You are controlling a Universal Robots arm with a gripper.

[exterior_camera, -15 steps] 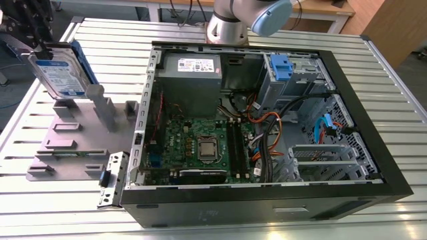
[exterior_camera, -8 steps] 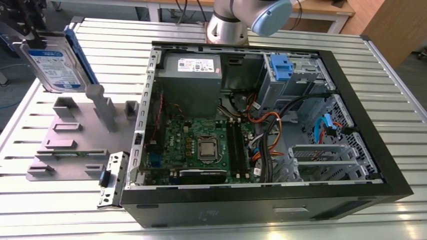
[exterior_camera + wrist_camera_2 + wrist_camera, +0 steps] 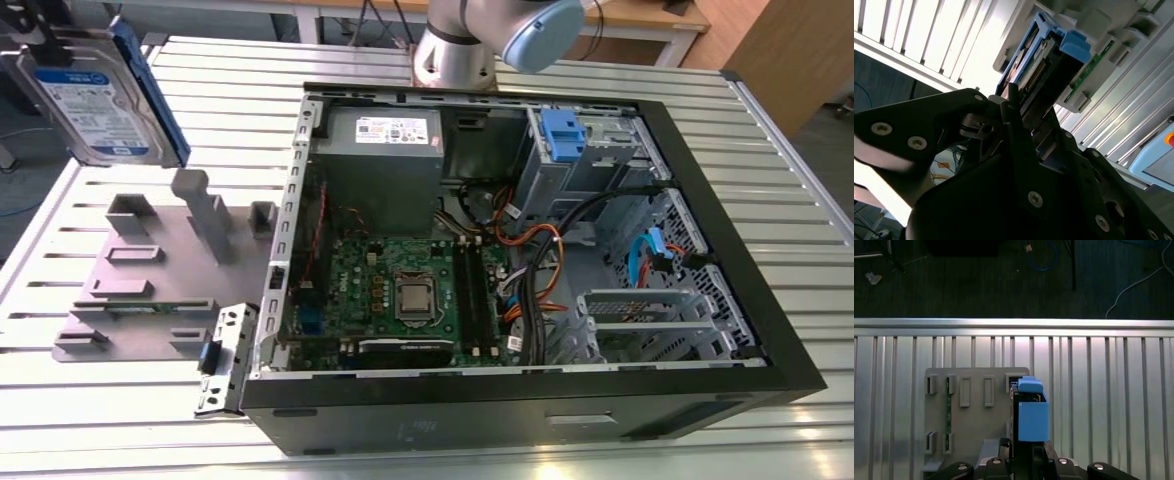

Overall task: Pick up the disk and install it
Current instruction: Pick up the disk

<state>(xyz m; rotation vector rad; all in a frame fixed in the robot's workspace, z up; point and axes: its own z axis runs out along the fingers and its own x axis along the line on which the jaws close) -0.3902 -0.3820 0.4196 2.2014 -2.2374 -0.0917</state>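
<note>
While clamped tight in the gripper [image 3: 1025, 454], hangs upright: the disk [image 3: 100, 100], over the grey fixture plate [image 3: 147, 300] near the bench's [image 3: 240, 70] edge on the exterior view's left. Well apart from the open computer case [image 3: 534, 400].

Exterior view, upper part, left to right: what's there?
Flat silver metal disk with blue plastic bracket → grey power-supply box with white sticker → blue plastic tab on grey metal cage
</note>
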